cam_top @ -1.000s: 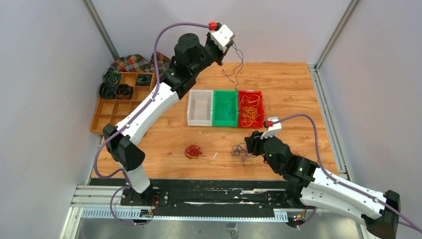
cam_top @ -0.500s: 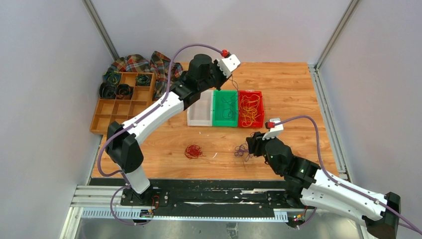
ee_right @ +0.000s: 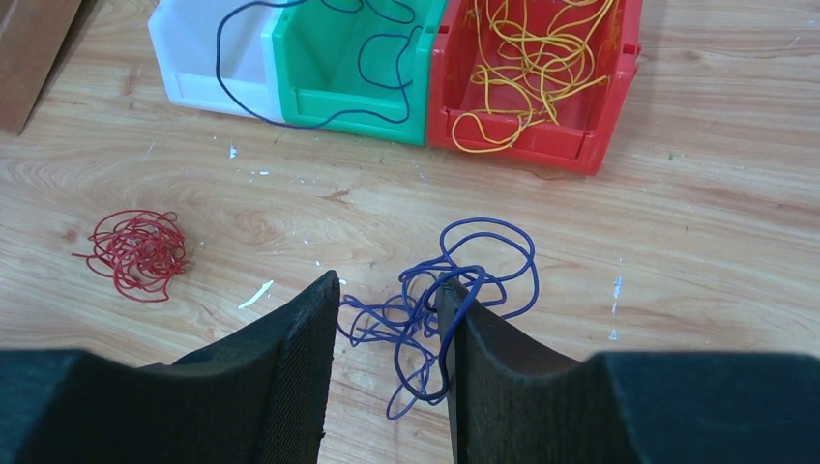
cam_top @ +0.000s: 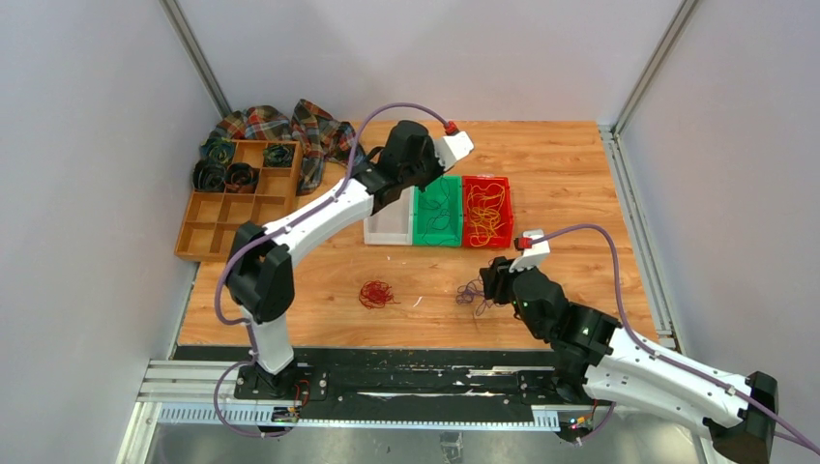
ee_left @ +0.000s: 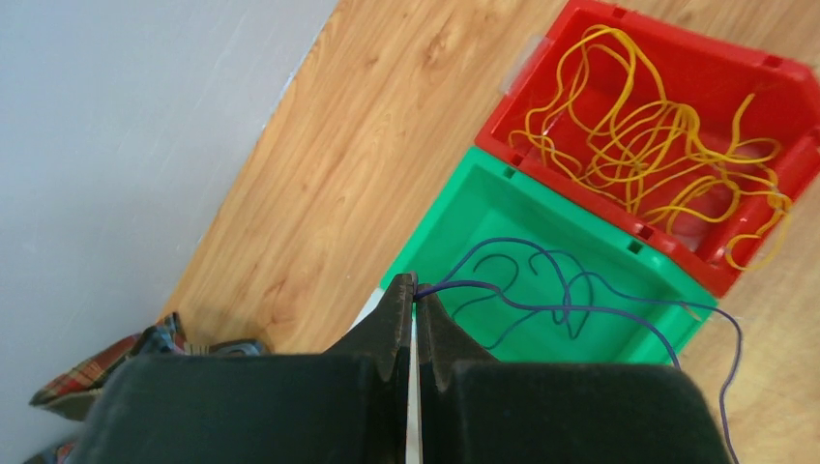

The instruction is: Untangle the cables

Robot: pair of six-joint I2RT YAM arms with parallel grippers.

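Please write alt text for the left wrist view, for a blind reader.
The left gripper, shut, pinches a thin blue cable that trails into the green bin. Yellow cables lie in the red bin beside it.

Red cables [ee_right: 135,253], blue cables [ee_right: 425,295] and yellow cables [ee_right: 537,48] lie in three separate loose tangles.

Bright, even, diffuse light with soft shadows.
In the top view, faint shadows lie on the wooden table [cam_top: 571,164] beneath the arms, and the frame posts lean outward at the edges. In the left wrist view the left gripper [ee_left: 416,288] is dark and soft-focused near the lens, while the blue cable [ee_left: 541,307] pinched at its tips is sharp. The right wrist view shows crisp wood grain.
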